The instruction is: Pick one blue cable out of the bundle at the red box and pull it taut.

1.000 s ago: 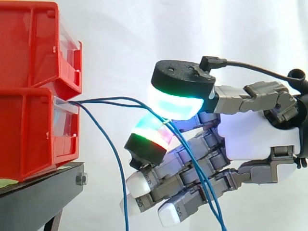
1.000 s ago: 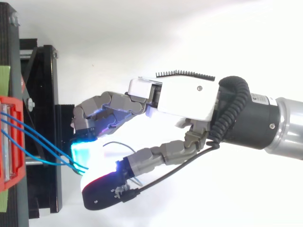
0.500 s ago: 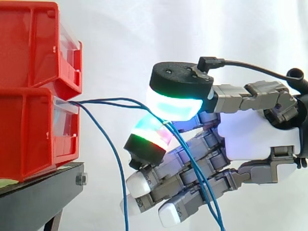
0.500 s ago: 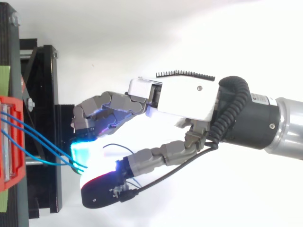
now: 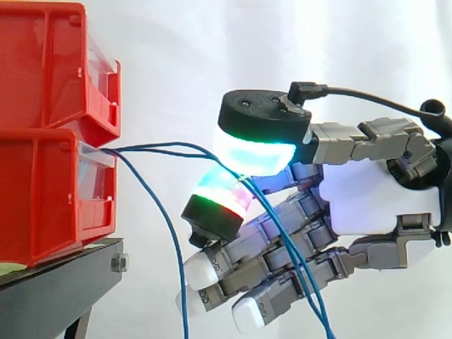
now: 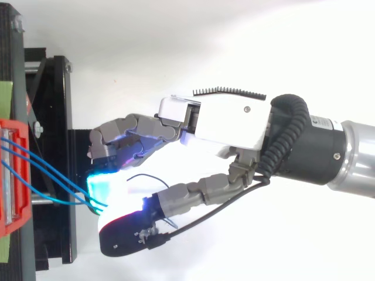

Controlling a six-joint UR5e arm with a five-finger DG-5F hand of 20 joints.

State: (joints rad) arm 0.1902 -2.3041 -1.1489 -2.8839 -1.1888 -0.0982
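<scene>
- Curtain (image 5: 176, 63): white, plain backdrop behind everything.
- Bins (image 5: 42, 198): two, red, stacked beyond the hand's fingertips. The lower one's clear front lip faces the hand.
- Stand (image 5: 56, 289): black, under the bins, below fingertip level.
- Hand (image 5: 367, 198): palm on edge, fingers reaching toward the bins. It is clamped on the cables between the white-cyan thumb pad (image 5: 254, 152) above and a green-red fingertip (image 5: 220, 194) below, with the other fingers loosely bent underneath.
- Cables (image 5: 159, 147): two, blue, with the long axis near level from the lower bin's lip to the pinch in a slight upward bow. Past the pinch they fall steeply across the fingers and off the lower edge.
- Loose cable (image 5: 171, 233): blue, drooping from the same lip past the stand and across the leftmost white fingertip.
</scene>
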